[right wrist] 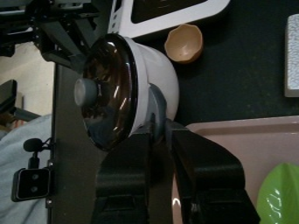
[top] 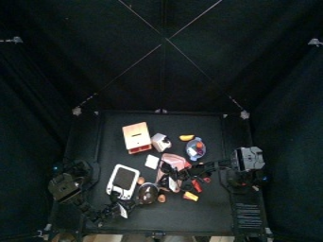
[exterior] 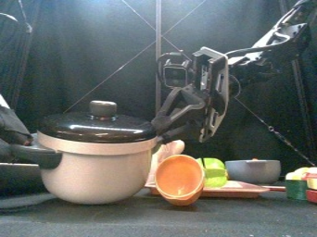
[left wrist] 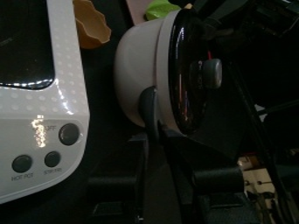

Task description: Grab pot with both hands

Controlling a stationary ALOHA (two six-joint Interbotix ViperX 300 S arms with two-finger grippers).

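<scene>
The task looks about halfway closed out, as a judgement from how things stand. The pot (exterior: 96,159), cream-bodied under a dark glass lid (exterior: 96,125) with a knob (exterior: 103,108), sits on the bench (exterior: 148,218) between the two pincers. The right pincer (right wrist: 176,131) has its jaws around the pot's side handle (right wrist: 176,127) in the right wrist view; they stand partly closed and seem to be at the handle, but whether they press firmly on it I cannot tell. The left pincer (left wrist: 149,131) is roughly half open, and in its wrist view the opposite handle (left wrist: 149,105) lies between the jaws, which have closed on it; in the front view it meets that handle (exterior: 35,155) low at the pot's far side from the right pincer. What seems left: firm up the right grip, then carry the weight. Counting: one pot, one lid, two side handles, two pincers. Just beside the right pincer, close by the pot, an orange bowl (exterior: 181,178) lies on the table in front of a pink tray (exterior: 242,191), with one green piece (exterior: 213,171) and one dark bowl (exterior: 253,170) further out. Beside the left pincer lies one white cooker (left wrist: 41,87). The top view shows more small items that I cannot count surely.
</scene>
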